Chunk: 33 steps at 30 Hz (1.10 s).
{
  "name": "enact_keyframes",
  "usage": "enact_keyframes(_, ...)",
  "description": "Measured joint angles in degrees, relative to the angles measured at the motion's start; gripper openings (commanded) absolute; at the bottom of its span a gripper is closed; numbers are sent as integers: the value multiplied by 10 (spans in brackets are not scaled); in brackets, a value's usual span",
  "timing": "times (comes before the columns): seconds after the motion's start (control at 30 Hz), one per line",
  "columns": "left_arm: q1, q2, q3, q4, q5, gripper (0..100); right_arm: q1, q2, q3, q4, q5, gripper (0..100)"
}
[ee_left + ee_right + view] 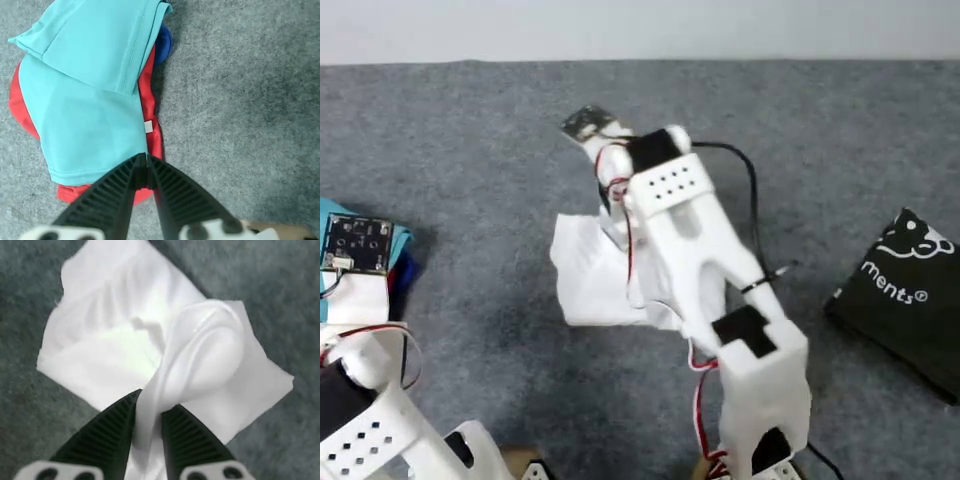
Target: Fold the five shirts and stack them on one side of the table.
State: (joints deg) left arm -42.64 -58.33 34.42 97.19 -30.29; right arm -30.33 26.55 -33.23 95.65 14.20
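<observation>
A white shirt [588, 275] lies crumpled in the middle of the grey table, partly under the right arm. My right gripper [148, 410] is shut on a raised fold of this white shirt [125, 340], lifting it above the rest of the cloth. At the table's left edge sits a stack with a teal shirt [90, 95] on top, a red shirt [156, 131] under it and a blue one [164, 42] peeking out. My left gripper [145, 165] hovers shut over the near edge of that stack [398, 250], holding nothing. A folded black shirt [905, 290] lies at the right.
The grey carpeted table [490, 150] has open room at the back and between the stack and the white shirt. A black cable [745, 165] runs along the right arm. A pale wall borders the table's far edge.
</observation>
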Motion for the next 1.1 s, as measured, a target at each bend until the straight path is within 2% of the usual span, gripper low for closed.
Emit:
enact_keyframes(0.37, 0, 0, -1, -3, 0, 6, -46, 143, -161, 25, 0, 19)
enact_keyframes(0.57, 0, -1, 17, -3, 0, 6, -60, 201, -227, 44, -1, 195)
enact_keyframes(0.73, 0, -1, 28, -3, 0, 6, -98, 212, -274, 47, -1, 217)
enact_keyframes(0.93, 0, -1, 31, -13, 0, 6, -106, 212, -332, 48, -1, 197)
enact_keyframes(1.1, 0, -1, 31, -25, 0, 6, -65, 211, -308, 48, -1, 6)
